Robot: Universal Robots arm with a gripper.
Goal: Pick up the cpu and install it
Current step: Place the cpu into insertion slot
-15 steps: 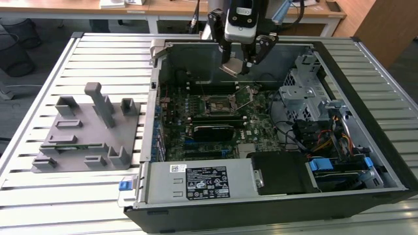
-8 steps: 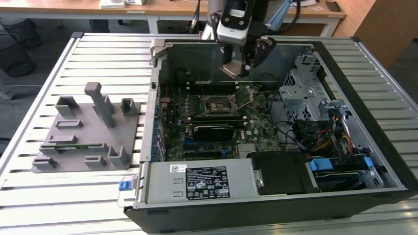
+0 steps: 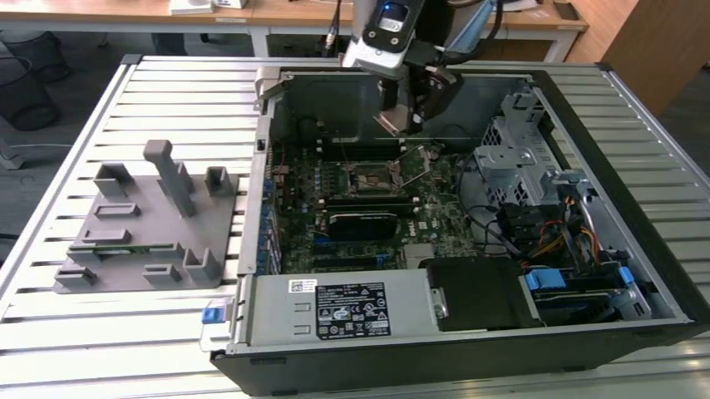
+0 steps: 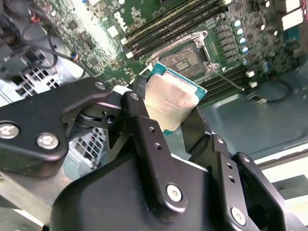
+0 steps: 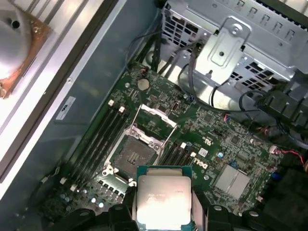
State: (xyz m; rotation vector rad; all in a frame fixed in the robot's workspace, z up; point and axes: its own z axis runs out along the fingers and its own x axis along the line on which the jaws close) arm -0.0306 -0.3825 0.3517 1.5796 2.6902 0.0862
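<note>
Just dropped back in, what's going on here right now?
The arm's gripper is shut on the cpu, holding it over the motherboard inside the open computer case. The cpu socket is bare, its retention frame lifted. The cpu is not yet seated. A grey fixture sits beside the case.

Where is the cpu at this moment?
In both wrist views the cpu is gripped by the tool, held clear of the open socket on the motherboard.
</note>
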